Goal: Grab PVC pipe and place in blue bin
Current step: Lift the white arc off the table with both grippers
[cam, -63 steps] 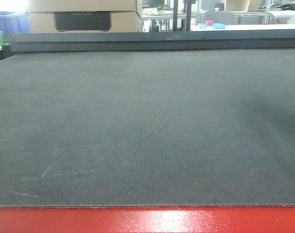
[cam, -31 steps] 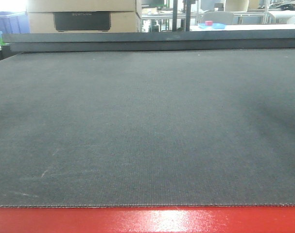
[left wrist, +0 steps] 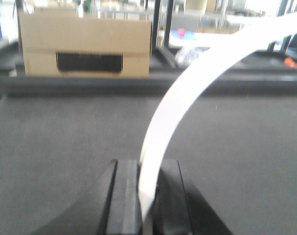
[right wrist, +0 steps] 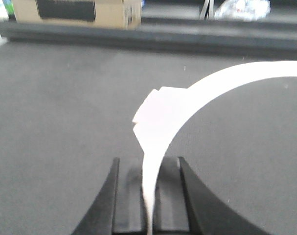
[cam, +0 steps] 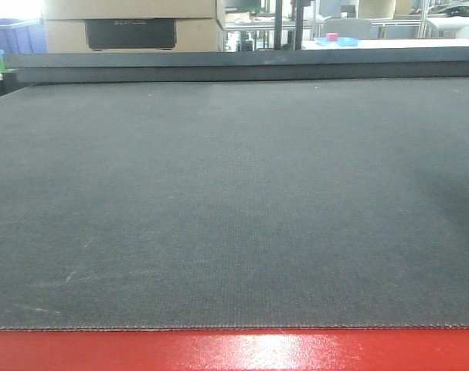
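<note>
In the left wrist view my left gripper (left wrist: pixel 147 164) is shut on a white curved PVC pipe piece (left wrist: pixel 187 93) that arcs up and to the right above the dark mat. In the right wrist view my right gripper (right wrist: pixel 148 161) is shut on another white curved PVC piece (right wrist: pixel 202 93), whose flattened blocky end (right wrist: pixel 153 110) sits just above the jaws. Neither gripper nor either piece shows in the front view. A blue bin (cam: pixel 14 35) stands far back left, beyond the mat.
A wide dark grey mat (cam: pixel 234 201) covers the table, with a red front edge (cam: pixel 234 352). A raised dark ledge (cam: pixel 234 66) runs along the back. A cardboard box (cam: pixel 134 23) stands behind it and also shows in the left wrist view (left wrist: pixel 84 46).
Only faint shadows on the mat have shifted and faded at the right side. No object in the front view has moved.
</note>
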`<action>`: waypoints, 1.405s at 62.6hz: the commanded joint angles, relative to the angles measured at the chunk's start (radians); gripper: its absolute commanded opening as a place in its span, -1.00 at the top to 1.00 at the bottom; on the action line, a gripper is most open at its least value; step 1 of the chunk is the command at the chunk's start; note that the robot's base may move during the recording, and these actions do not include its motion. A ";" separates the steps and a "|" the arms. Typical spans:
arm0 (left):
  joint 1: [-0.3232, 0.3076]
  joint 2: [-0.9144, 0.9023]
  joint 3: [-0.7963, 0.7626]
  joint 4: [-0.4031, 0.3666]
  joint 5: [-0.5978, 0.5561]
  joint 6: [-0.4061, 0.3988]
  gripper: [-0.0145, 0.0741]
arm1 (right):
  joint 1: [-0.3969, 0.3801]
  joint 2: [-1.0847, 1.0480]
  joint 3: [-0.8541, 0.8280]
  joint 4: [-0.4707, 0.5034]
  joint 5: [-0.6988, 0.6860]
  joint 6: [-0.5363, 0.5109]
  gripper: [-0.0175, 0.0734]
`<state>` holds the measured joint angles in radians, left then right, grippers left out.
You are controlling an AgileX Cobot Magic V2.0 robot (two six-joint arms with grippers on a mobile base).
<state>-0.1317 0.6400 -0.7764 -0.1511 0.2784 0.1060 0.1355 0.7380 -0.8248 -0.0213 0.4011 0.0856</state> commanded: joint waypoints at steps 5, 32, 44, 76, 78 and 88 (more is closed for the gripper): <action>-0.001 -0.034 -0.002 0.003 -0.040 -0.002 0.92 | 0.003 -0.084 0.001 -0.014 -0.004 -0.009 0.98; -0.001 -0.034 -0.002 0.003 -0.040 -0.002 0.92 | 0.003 -0.265 0.098 -0.023 -0.041 -0.009 0.98; -0.001 -0.034 -0.002 0.003 -0.040 -0.002 0.92 | 0.003 -0.265 0.098 -0.023 -0.066 -0.009 0.98; -0.001 -0.034 -0.002 0.003 -0.040 -0.002 0.92 | 0.003 -0.265 0.098 -0.023 -0.078 -0.009 0.98; -0.001 -0.034 -0.002 0.003 -0.040 -0.002 0.92 | 0.003 -0.265 0.098 -0.023 -0.078 -0.009 0.98; -0.001 -0.034 -0.002 0.003 -0.040 -0.002 0.92 | 0.003 -0.265 0.098 -0.023 -0.078 -0.009 0.98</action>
<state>-0.1317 0.6137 -0.7764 -0.1452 0.2627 0.1060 0.1355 0.4776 -0.7264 -0.0305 0.3541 0.0856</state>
